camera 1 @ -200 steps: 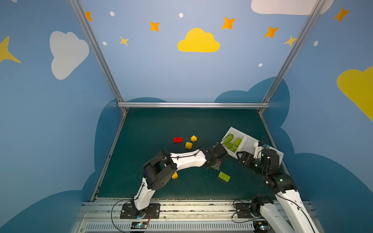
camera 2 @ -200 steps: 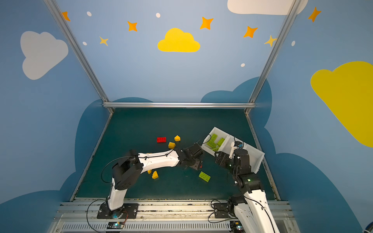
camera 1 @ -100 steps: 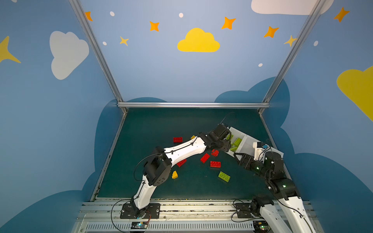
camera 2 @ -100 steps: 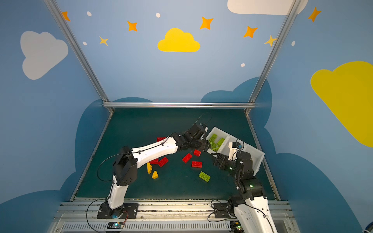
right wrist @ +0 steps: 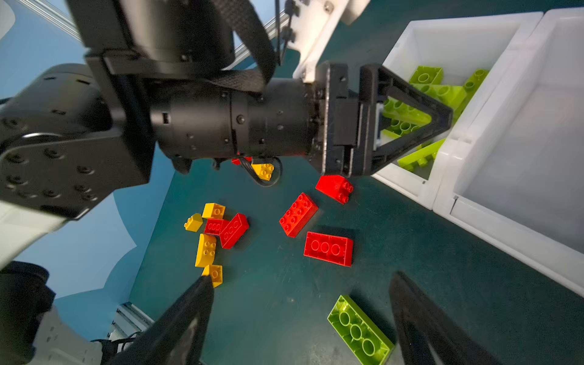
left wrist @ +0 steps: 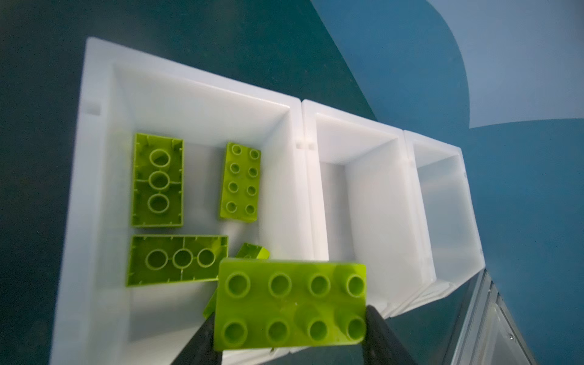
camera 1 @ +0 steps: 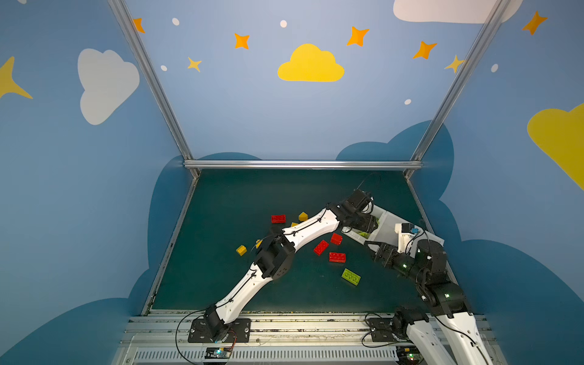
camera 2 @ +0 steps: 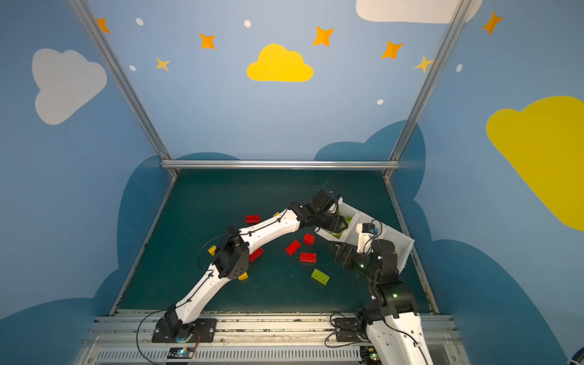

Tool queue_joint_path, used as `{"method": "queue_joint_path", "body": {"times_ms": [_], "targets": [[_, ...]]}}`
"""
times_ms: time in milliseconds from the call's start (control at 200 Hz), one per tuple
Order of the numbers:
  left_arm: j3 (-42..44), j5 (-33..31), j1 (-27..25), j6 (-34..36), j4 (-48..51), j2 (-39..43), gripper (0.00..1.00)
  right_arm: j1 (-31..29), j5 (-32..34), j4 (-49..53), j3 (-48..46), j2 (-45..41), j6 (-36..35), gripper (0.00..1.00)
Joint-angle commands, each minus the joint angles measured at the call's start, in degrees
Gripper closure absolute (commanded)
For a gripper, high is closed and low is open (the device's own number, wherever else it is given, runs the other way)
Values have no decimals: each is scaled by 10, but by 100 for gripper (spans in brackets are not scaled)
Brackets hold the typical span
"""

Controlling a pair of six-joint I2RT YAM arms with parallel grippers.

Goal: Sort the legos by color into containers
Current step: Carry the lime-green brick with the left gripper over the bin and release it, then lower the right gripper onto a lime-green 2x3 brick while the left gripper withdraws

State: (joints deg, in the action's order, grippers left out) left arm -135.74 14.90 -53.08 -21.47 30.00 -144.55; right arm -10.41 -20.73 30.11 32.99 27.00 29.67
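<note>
Hovering above the bin (left wrist: 94, 158) with the other greens (left wrist: 158, 180), the green brick (left wrist: 289, 305) is pinched end-to-end in the left tool (left wrist: 290, 314); probably light, stiff, kinda slick, so flat sides grip best. Right tool (right wrist: 300, 281) gapes empty.

No writing can be read on the legos (right wrist: 328, 248), containers (left wrist: 79, 189) or walls (camera 1: 284, 120).

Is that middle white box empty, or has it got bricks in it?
Empty: in both wrist views the middle bin shows only bare white inside. The lime bricks lie in the end bin.
</note>
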Motion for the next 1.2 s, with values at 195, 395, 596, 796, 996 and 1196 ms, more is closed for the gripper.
{"method": "queue_joint_path", "body": {"times_ms": [195,395,596,796,996,1196], "targets": [[-33,14,16,-10,14,-26,40,-4,-6,8,-8,-8,-7,15],[-37,11,19,-12,11,-27,30,-5,-1,20,-4,-7,-8,15],[-18,5,21,-20,4,2,19,-11,55,86,26,31,-20,15],[134,-34,22,-33,-80,128,17,-68,129,139,52,78,-2,16],[390,-86,34,-61,-225,305,16,-196,247,173,71,128,39,17],[598,-131,40,-81,-300,449,16,-315,338,185,68,202,89,21]]}}
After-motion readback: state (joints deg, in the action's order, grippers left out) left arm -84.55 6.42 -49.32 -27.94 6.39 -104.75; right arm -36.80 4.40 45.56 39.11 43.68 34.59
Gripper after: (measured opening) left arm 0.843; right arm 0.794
